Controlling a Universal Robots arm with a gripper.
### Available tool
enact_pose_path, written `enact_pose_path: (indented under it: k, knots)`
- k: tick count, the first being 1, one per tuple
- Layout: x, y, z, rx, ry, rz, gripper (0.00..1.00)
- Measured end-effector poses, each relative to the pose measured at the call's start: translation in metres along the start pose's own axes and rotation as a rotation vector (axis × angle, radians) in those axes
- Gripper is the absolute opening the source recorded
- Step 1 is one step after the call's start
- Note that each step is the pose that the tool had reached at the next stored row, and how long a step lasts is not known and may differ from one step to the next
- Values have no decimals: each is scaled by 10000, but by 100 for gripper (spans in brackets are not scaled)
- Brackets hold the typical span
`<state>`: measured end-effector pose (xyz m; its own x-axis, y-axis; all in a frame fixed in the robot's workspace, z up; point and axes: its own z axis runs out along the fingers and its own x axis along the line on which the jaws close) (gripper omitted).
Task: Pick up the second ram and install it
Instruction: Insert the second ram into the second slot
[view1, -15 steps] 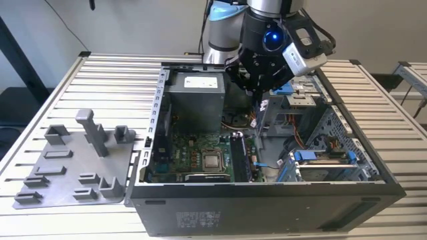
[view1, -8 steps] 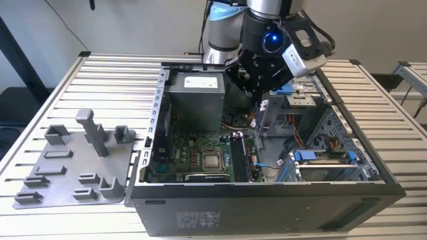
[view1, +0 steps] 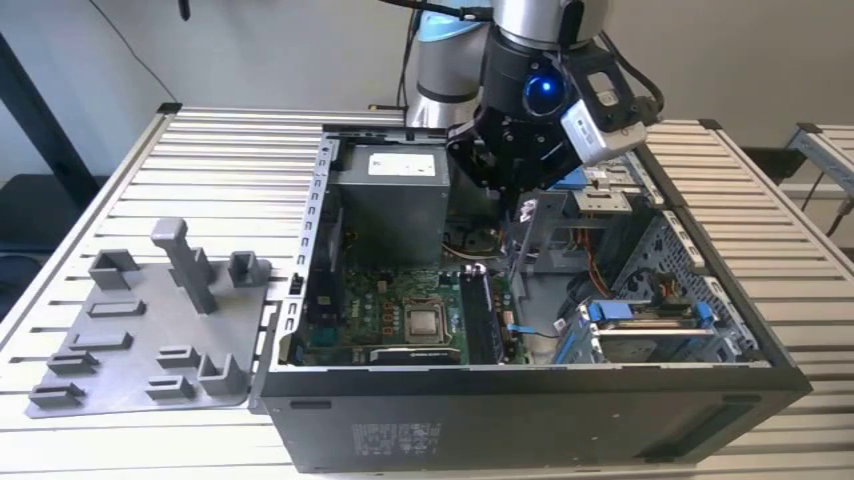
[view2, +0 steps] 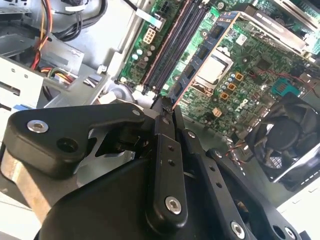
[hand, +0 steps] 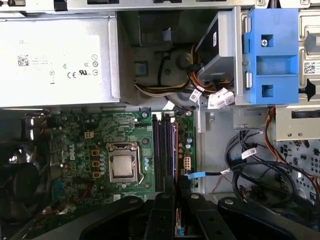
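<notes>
My gripper (view1: 515, 196) hangs over the open computer case (view1: 534, 385) and is shut on the second ram (view1: 514, 250), a thin strip dangling lengthwise below the fingers. In the second wrist view the gripper (view2: 167, 107) pinches one end of the ram (view2: 196, 62), a dark bluish board with an orange edge. Edge-on in the first wrist view, the ram (hand: 175, 150) runs out from the gripper (hand: 177, 202) over the black memory slots (hand: 160, 150). Those slots (view1: 478, 312) lie on the green motherboard (view1: 387, 300), beside the processor (view1: 427, 322).
The grey power supply (view1: 387, 195) fills the case's far corner. Blue drive clips (hand: 270, 55) and a metal drive cage (view1: 654, 320) stand on the exterior view's right, with loose cables (hand: 260, 170) nearby. A grey plastic tray (view1: 134, 340) lies outside the case.
</notes>
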<state>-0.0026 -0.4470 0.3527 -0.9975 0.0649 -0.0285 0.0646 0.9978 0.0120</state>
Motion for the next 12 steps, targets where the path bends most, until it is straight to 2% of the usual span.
enact_pose_path:
  k: [6,12]
  knots:
    - [-2,0,90,-6,28,1,14]
    - [0,-1,160,-21,88,2,14]
